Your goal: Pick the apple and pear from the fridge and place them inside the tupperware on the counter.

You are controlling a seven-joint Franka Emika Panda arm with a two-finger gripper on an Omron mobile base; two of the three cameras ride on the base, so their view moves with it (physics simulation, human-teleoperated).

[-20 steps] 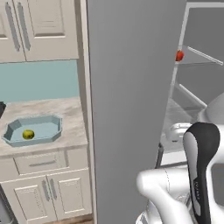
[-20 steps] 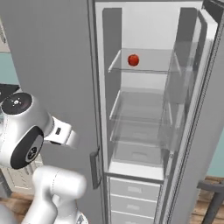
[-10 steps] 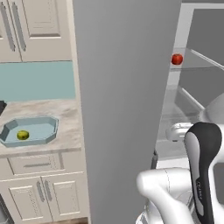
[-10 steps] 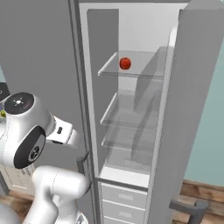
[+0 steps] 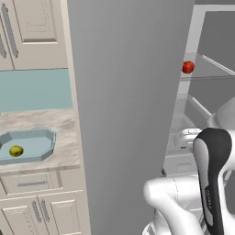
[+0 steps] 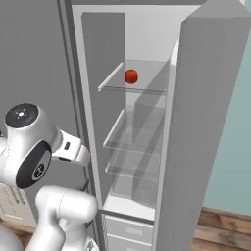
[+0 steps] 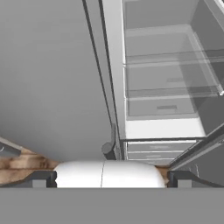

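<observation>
- Apple (image 6: 131, 76) sits alone on the top glass shelf (image 6: 147, 81) of the open fridge (image 6: 147, 122), near that shelf's front edge, left of its middle.
- Pear (image 5: 16, 150) lies inside the tupperware (image 5: 43, 140), toward its left end.
- Tupperware rests on the counter (image 5: 66, 147), close to its front edge, beside the fridge's grey side.
- Gripper (image 7: 108, 179) has its 2 fingertips spread wide, holding nothing, facing the lower shelves and white drawers (image 7: 153, 151).

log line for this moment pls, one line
pear: in tupperware on counter | apple: on upper fridge shelf | pincer: open, holds nothing
</observation>
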